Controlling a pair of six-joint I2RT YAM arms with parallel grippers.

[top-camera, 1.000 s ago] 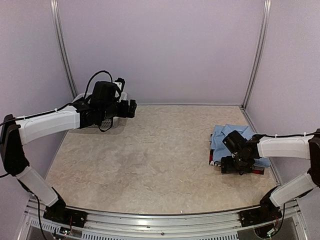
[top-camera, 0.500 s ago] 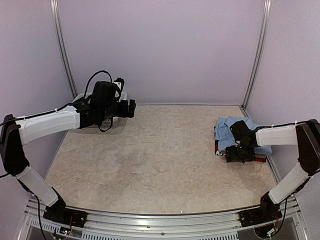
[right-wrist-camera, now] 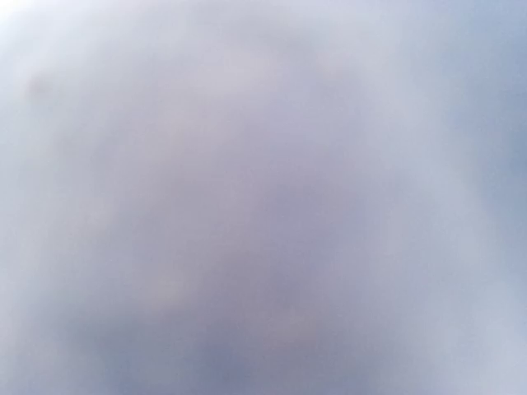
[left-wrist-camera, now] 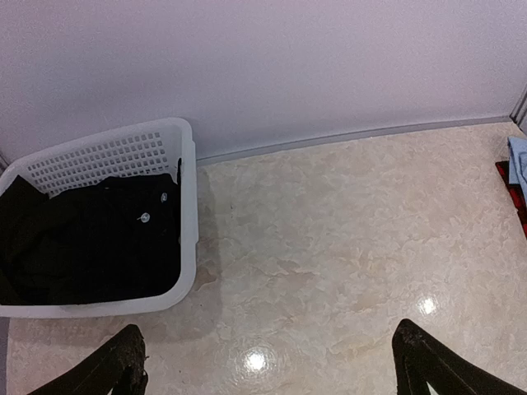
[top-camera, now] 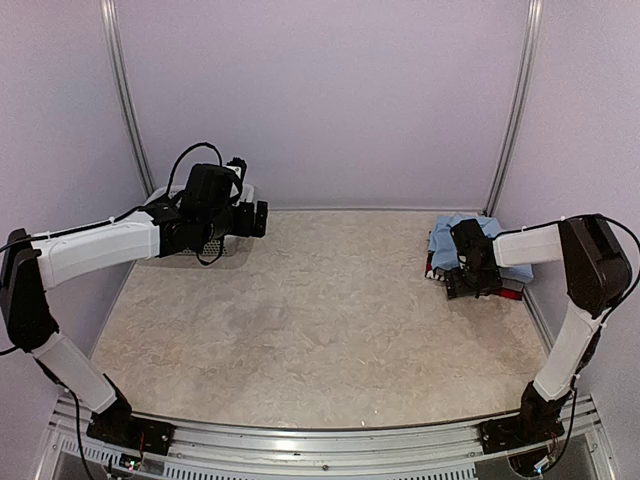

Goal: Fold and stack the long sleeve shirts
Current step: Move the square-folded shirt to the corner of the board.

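The black shirt [left-wrist-camera: 82,239] lies crumpled in the white mesh basket [left-wrist-camera: 188,214] at the back left. My left gripper [top-camera: 262,217] hovers just right of the basket, open and empty, and its fingers [left-wrist-camera: 123,366] stand wide apart in the left wrist view. The light blue shirt [top-camera: 445,238] lies on the red-and-black shirt [top-camera: 508,290] in a pile at the far right by the wall. My right gripper [top-camera: 468,282] rests on the front of that pile. The right wrist view is a pale blue blur, so its jaws are hidden.
The basket [top-camera: 160,203] stands against the back wall in the left corner. The pile's edge shows at the right border of the left wrist view [left-wrist-camera: 517,169]. Walls close in the back and both sides of the marbled table [top-camera: 320,320].
My right gripper has moved back toward the wall, and the blue and red-and-black pile has shifted with it. The left arm has barely moved.
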